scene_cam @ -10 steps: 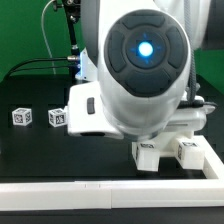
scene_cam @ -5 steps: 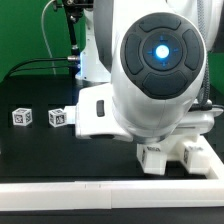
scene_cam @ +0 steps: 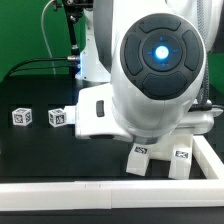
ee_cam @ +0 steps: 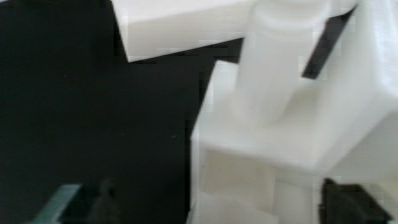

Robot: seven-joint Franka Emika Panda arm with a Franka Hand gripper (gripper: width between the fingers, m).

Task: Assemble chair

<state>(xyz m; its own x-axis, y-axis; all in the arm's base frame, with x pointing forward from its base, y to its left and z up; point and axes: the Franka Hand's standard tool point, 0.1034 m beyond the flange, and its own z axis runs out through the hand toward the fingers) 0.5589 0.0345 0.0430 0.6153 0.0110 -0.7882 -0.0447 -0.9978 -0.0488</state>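
Note:
White blocky chair pieces (scene_cam: 160, 158) with two square tags lie on the black table at the exterior view's lower right, partly hidden under my arm (scene_cam: 150, 70). In the wrist view a large white chair piece (ee_cam: 267, 130) fills the middle, with another white part (ee_cam: 196, 25) beyond it. My gripper (ee_cam: 214, 205) straddles the piece. One finger (ee_cam: 356, 205) lies against its side. The other finger (ee_cam: 75, 205) stands apart from it with dark table between. The jaws look wide open. The gripper itself is hidden in the exterior view.
Two small tagged cubes (scene_cam: 20, 117) (scene_cam: 57, 117) sit on the table at the exterior view's left. A white raised rail (scene_cam: 100, 188) runs along the front and up the right side (scene_cam: 212, 155), close to the chair pieces. Cables hang at the back.
The arm shifted toward the exterior view's right, then held still. The chair pieces under it changed pose, and their tagged ends now sit lower and nearer the front rail.

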